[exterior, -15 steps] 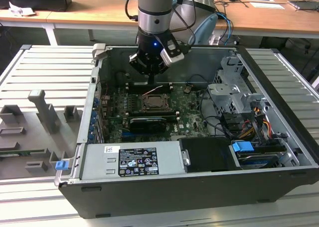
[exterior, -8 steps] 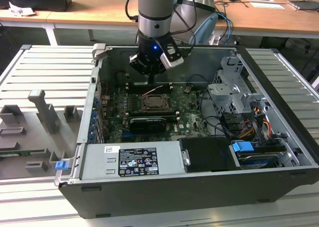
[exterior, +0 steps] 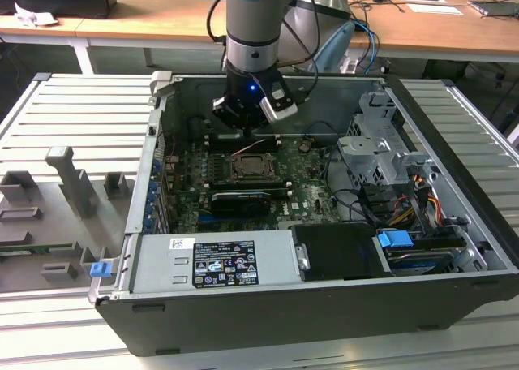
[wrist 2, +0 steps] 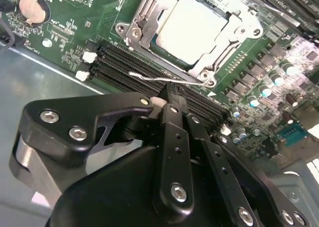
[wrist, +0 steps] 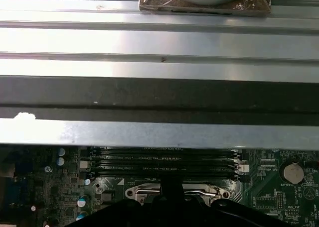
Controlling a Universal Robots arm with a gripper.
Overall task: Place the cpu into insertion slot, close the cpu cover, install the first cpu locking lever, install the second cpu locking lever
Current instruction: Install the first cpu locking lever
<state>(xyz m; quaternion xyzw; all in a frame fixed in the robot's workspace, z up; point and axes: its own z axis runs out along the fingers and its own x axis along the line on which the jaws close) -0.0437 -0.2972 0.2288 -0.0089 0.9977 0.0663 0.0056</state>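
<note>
The pale silvery square cpu [wrist 2: 192,30] sits in the metal-rimmed insertion slot [wrist 2: 144,23], silvery frame cpu cover [wrist 2: 219,50] closed over it. Black gripper [wrist 2: 169,95], fingers pressed together, hovers beside a thin locking lever [wrist 2: 159,79].

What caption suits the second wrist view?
Gripper shut beside the memory slots, cpu seated under the cpu cover.
</note>
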